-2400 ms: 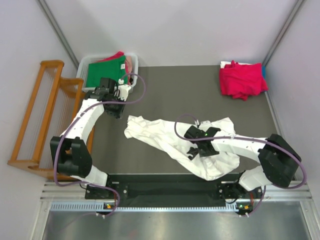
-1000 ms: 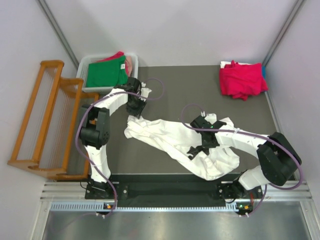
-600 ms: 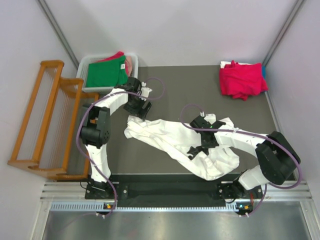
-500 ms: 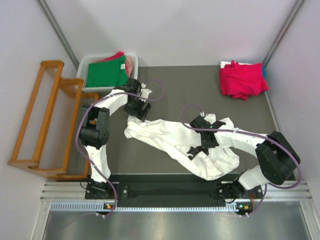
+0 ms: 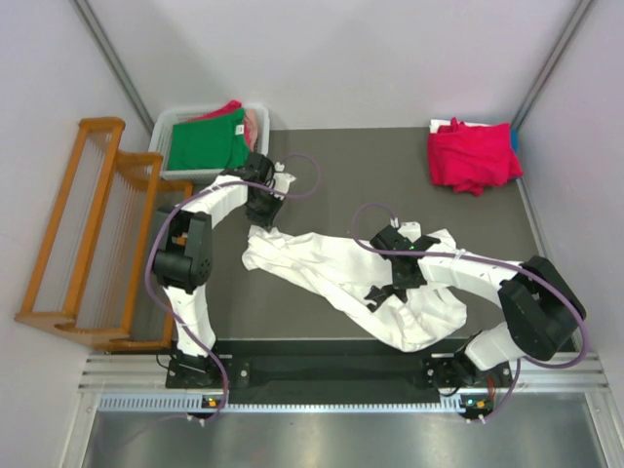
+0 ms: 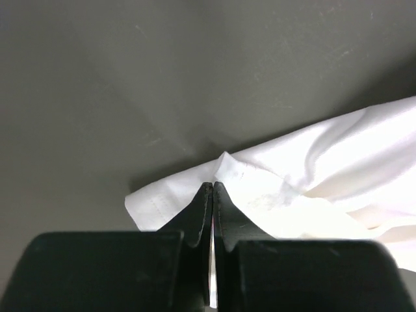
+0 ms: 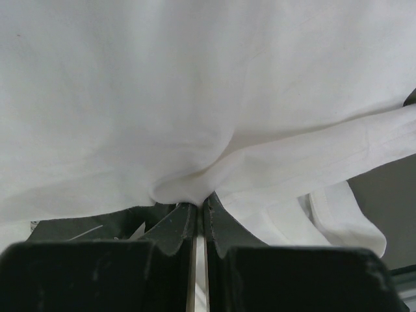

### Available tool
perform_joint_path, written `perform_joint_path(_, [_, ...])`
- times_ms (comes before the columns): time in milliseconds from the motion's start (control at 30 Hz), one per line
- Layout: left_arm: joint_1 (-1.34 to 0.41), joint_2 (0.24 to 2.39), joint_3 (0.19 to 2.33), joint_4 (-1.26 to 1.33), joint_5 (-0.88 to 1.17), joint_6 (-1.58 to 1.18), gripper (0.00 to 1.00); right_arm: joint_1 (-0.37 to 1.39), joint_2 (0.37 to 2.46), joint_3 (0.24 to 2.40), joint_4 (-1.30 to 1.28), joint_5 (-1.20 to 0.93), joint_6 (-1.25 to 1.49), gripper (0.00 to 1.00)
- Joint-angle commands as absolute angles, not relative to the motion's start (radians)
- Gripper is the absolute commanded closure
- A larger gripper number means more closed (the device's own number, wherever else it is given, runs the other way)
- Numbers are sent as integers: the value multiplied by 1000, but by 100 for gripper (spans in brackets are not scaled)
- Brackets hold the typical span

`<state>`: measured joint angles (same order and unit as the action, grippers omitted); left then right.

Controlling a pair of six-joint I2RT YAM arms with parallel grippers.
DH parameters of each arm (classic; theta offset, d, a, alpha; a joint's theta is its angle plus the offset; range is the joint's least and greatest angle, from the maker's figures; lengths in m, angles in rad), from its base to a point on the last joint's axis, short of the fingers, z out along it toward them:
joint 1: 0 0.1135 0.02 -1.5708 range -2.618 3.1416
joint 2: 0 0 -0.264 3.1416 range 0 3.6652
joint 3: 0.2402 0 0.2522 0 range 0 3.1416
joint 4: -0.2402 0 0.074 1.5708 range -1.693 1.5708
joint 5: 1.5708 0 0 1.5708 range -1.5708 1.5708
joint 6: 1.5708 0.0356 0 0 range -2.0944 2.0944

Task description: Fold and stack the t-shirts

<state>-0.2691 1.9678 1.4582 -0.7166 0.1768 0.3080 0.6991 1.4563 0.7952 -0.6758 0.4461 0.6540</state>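
The white t-shirt (image 5: pixel 322 265) lies crumpled and stretched out on the dark counter (image 5: pixel 370 185). It runs as a long band from left of centre towards the near right, where it widens into a bunched mass close to the near edge.

The left gripper (image 5: pixel 263 218) sits at the shirt's far-left end, on the side towards the counter's far edge. In the left wrist view its jaws are pressed together. Their tips meet a small raised peak of hem at the cloth's corner, and a thin white sliver shows between them, so it pinches the shirt's edge. Bare counter fills that view beyond the corner, and the rest of the cloth trails off to the right.

The right gripper (image 5: pixel 382 291) is over the wide part of the shirt, right of centre and nearer the near edge. Its wrist view shows the jaws closed on a soft fold of white fabric, which puckers at the tips. More cloth hangs across the whole upper part of that view, and a hemmed band crosses to the right.

A heap of red t-shirts (image 5: pixel 473 156) rests in the far right corner, well apart from both arms. A green t-shirt (image 5: pixel 205 142) lies in the white basket (image 5: pixel 261 119) at the far left corner, with red cloth behind it. An orange wooden rack (image 5: pixel 73 229) stands off the counter's left edge.
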Motion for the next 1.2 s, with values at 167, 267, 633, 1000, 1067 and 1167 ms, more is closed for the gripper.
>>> perform_joint_path(167, [-261, 1890, 1437, -706, 160, 314, 100, 692, 1456, 821, -640, 451, 649, 100])
perform_joint_path(267, [-255, 1879, 1445, -707, 155, 318, 100, 692, 1457, 827, -643, 462, 643, 100])
perform_joint_path(633, [-134, 1784, 1727, -795, 250, 255, 100, 644, 1447, 994, -678, 563, 545, 100])
perform_joint_path(1000, [26, 1654, 1833, -822, 290, 170, 100, 557, 1404, 1337, -675, 802, 344, 100])
perform_joint_path(1067, [47, 1623, 1859, -839, 299, 161, 100, 557, 1364, 1382, -666, 830, 322, 100])
perform_joint_path(1167, [48, 1566, 1827, -847, 313, 161, 100, 555, 1327, 1419, -666, 812, 311, 100])
